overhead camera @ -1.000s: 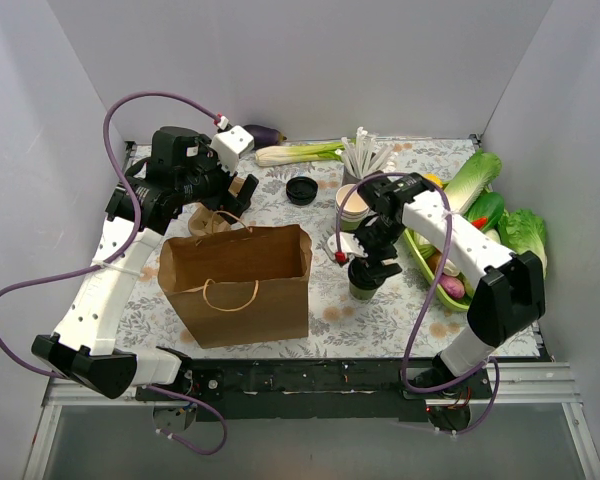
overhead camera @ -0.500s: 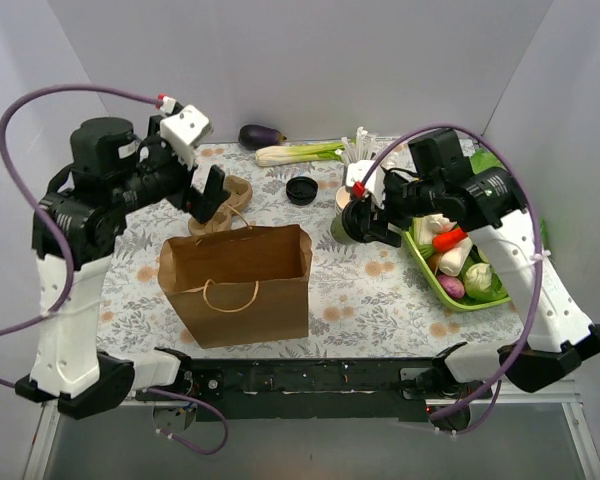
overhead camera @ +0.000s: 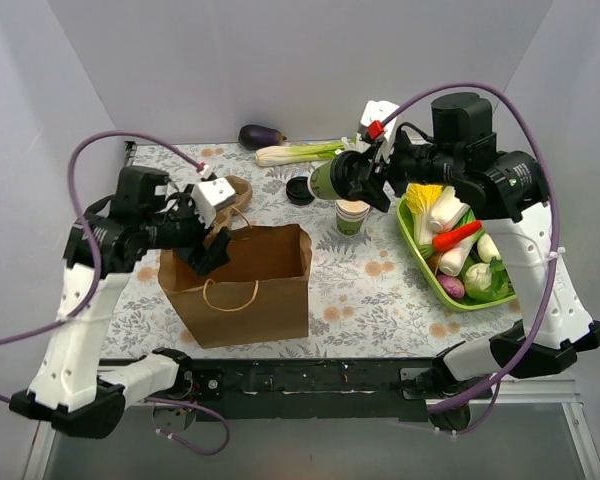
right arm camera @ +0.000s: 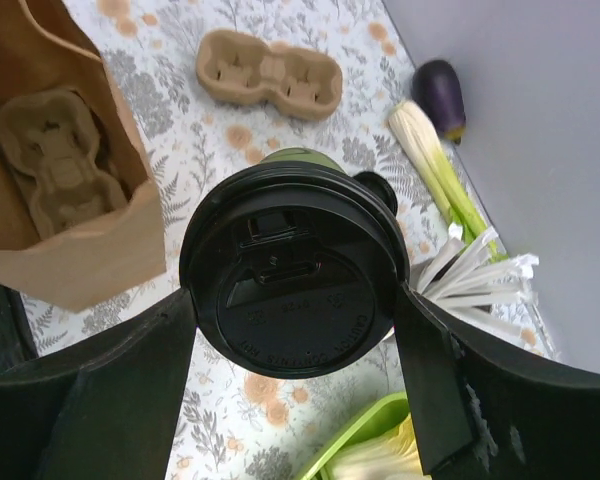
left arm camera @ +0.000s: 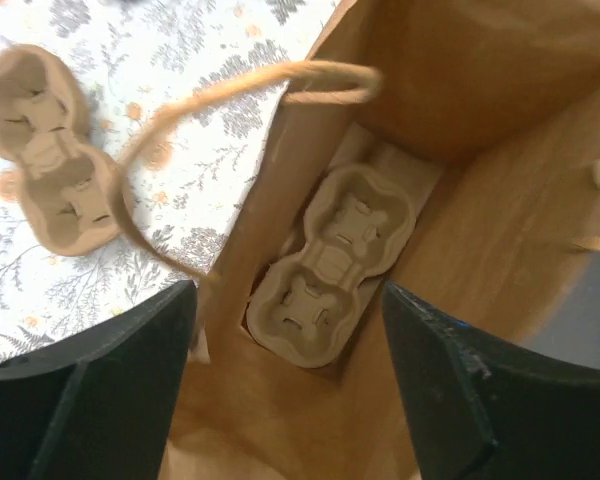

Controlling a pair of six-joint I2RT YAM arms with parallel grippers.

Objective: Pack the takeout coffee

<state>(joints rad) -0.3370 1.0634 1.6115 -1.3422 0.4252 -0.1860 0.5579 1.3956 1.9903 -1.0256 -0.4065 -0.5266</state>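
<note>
The takeout coffee (overhead camera: 323, 180), a green-bottomed cup with a black lid (right arm camera: 295, 270), hangs in the air tilted on its side, above the table's back middle. My right gripper (overhead camera: 348, 176) is shut on it, one finger on each side of the lid. The open brown paper bag (overhead camera: 242, 285) stands front left, with a cardboard cup carrier (left arm camera: 330, 262) lying on its floor. My left gripper (overhead camera: 208, 250) is open, its fingers (left arm camera: 90, 390) straddling the bag's left wall by the rope handle (left arm camera: 220, 90).
A second carrier (overhead camera: 232, 192) lies behind the bag. A loose black lid (overhead camera: 300, 190) and a stack of lidless cups (overhead camera: 352, 215) stand mid-table. Eggplant (overhead camera: 262, 135) and leek (overhead camera: 300, 153) lie at the back. A green tray (overhead camera: 420, 262) of vegetables is at right.
My right gripper has lifted the coffee off the table and carried it up and back-left. My left arm has swung forward from the back left to the bag's left rim.
</note>
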